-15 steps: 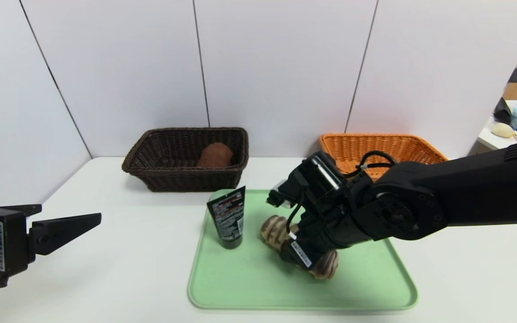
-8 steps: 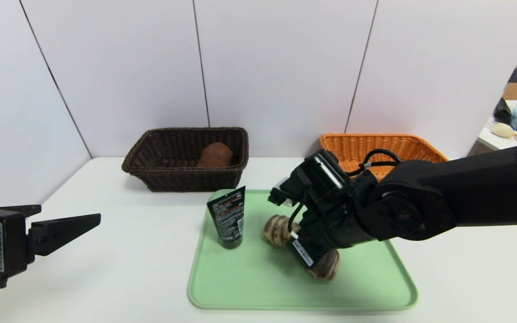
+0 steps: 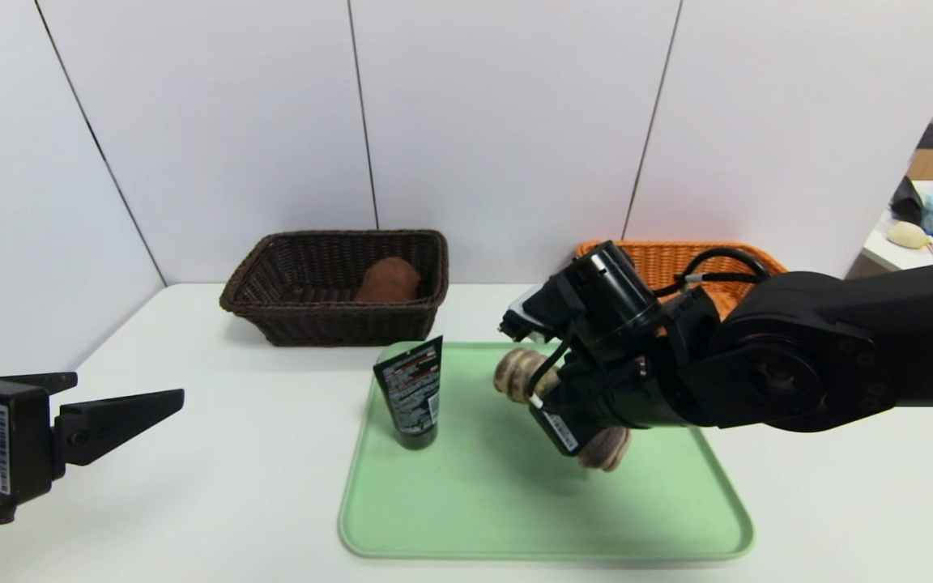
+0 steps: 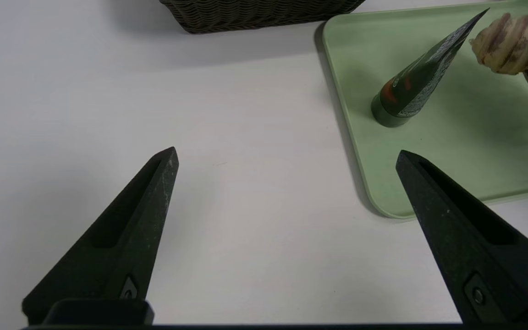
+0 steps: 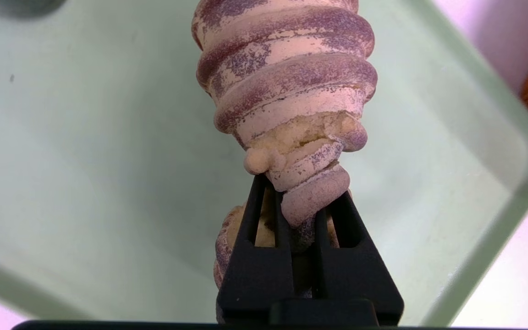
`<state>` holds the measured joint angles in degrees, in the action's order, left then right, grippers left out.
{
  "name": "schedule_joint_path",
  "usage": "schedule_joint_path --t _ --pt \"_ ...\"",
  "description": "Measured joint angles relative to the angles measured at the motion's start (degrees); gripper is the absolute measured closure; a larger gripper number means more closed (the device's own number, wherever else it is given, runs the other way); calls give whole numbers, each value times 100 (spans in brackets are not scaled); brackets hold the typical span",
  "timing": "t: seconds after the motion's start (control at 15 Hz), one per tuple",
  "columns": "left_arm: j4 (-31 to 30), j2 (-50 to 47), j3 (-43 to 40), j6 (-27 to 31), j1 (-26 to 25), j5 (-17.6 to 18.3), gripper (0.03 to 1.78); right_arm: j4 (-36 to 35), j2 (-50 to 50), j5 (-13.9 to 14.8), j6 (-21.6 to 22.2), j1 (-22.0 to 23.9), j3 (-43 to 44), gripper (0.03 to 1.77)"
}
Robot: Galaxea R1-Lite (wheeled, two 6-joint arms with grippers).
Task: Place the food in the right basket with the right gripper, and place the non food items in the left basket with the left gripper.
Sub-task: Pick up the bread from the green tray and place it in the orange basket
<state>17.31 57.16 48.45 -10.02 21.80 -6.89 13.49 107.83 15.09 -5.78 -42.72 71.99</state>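
So the right gripper has its fingers pinched tight around the middle of the striped bread loaf, squeezing it enough that it bends, with one end sticking up toward the left and the other end hanging lower on the near side. The loaf is clear of the green tray, held up above it, with its shadow on the tray surface underneath. The orange basket sits at the back right of the white table, partly hidden behind the right arm, so I can't see into it much. The dark squeeze tube stands cap-down on the tray's left part, near its back corner, a bit apart from the loaf. Over at the back left, the dark brown basket has the brown towel roll lying inside, toward its right side. The left gripper hangs off at the left edge above bare table, well away from the tray, fingers spread wide with nothing between them, pointing roughly toward the tray.
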Motion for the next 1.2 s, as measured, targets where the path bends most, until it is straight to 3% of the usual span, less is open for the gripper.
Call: schedule_joint_path --t 0.53,0.93,1.2 --pt "5 -9 -10 10 11 2 12 -132 -173 759 -78 267 557 163" --pt "0 -2 -43 24 17 0 12 -162 -118 814 -48 1370 2100 163" --pt "7 6 -74 27 17 0 12 -675 121 764 18 2072 2594 163"
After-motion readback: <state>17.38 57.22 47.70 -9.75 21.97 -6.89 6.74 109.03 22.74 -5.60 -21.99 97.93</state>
